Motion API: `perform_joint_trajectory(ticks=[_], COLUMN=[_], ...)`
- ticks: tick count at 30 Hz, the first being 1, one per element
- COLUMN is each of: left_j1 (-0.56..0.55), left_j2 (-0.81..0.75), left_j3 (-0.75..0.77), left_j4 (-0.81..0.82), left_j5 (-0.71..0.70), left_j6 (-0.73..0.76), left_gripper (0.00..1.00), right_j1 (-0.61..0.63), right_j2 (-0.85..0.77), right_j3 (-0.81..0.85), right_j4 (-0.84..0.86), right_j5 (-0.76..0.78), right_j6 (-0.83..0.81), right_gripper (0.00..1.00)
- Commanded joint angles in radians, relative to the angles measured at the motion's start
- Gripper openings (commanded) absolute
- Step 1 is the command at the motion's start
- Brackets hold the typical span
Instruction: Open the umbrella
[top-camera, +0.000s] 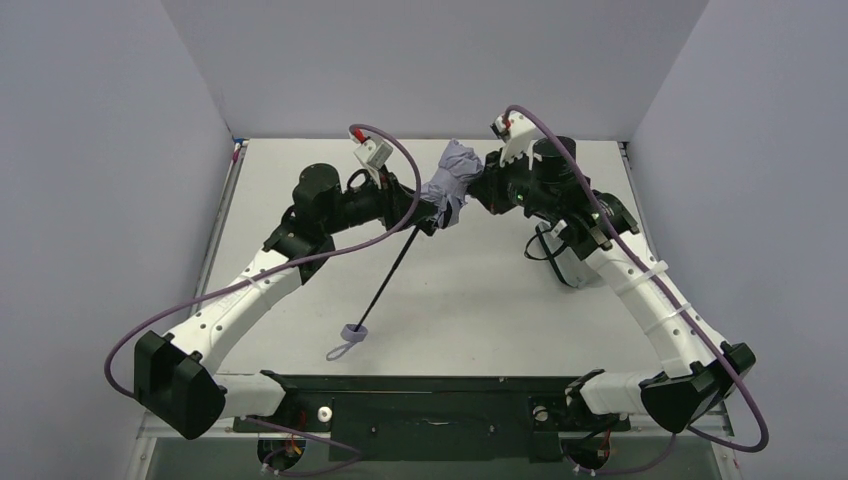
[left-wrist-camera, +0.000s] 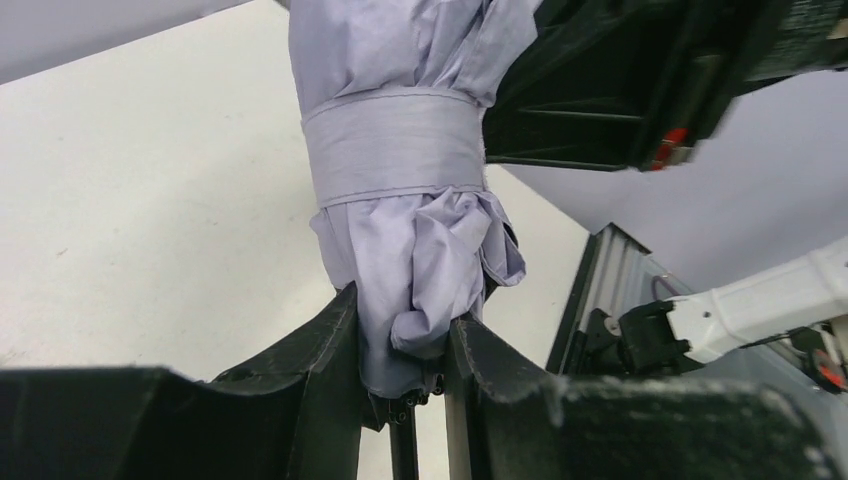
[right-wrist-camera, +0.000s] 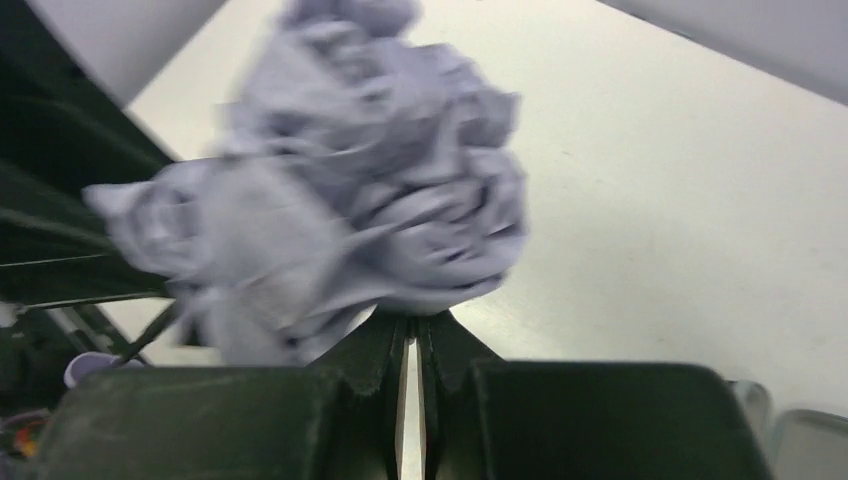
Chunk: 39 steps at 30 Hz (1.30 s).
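Note:
The umbrella hangs above the table, its pale lavender canopy folded and bound by a band. Its thin black shaft slants down to the small handle, and the loop strap dangles in the air. My left gripper is shut on the lower end of the bunched canopy, where the shaft comes out. From the right, my right gripper meets the crumpled fabric, its jaws pinched together at the canopy's edge. In the top view it sits at the canopy's upper right side.
The white table lies between grey walls, with metal rails along its left and right edges. A black base plate runs along the near edge. Purple cables loop over both arms.

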Motion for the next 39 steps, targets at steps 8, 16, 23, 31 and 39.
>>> perform_joint_trajectory(ticks=[8,16,23,31,39], left_j1=[0.023,0.134,0.149,0.121,0.053], left_j2=[-0.079,-0.078,-0.035,-0.110,-0.207], left_j3=[0.002,-0.007,0.000,0.063,0.127], left_j4=[0.323,0.321,0.313,0.020,-0.423], left_j5=[0.254,0.073,0.050,0.175,0.211], left_j6=[-0.184,-0.231,-0.191,0.516,1.306], left_gripper=[0.00,0.00,0.00,0.00,0.00], right_j1=[-0.083,-0.236,-0.300,-0.334,-0.358], right_j2=[-0.008,0.001,0.004,-0.027,0.000], right_j3=[-0.030,-0.036,-0.065,0.031,0.071], right_j4=[0.100,0.094,0.146,0.064,-0.097], right_j5=[0.066,-0.115,-0.313,-0.302,-0.333], right_j6=[-0.223,-0.026,0.096,-0.083,-0.071], right_gripper=[0.00,0.59,0.68,0.73,0.74])
